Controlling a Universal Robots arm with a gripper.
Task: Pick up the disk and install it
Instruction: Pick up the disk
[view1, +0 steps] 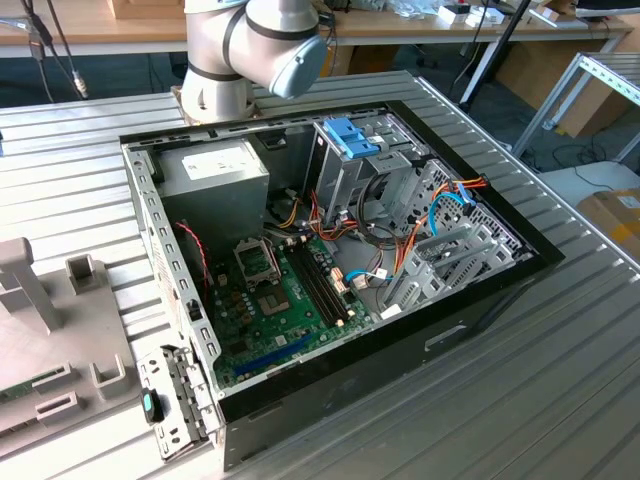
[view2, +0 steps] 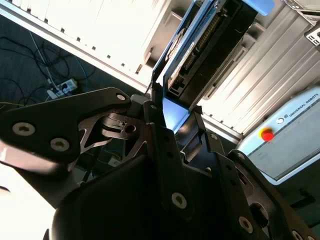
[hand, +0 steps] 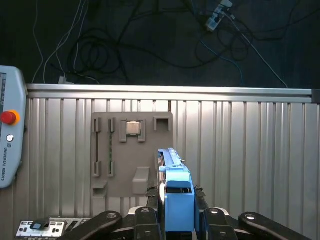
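Light-blue plastic rails edge the disk (hand: 177, 187), held upright by the gripper (hand: 177, 220). Its black fingers (view2: 162, 145) are closed tight on the disk's sides, above the ribbed metal table (hand: 250, 150). A grey parts tray (hand: 115, 170) lies there. The open computer case (view1: 440, 330) holds a power supply (view1: 215, 170); its white label is unreadable.

Disk (hand: 176, 195) (view2: 210, 45): dark body, light-blue rail, held edge-on between fingers (view2: 159, 130).
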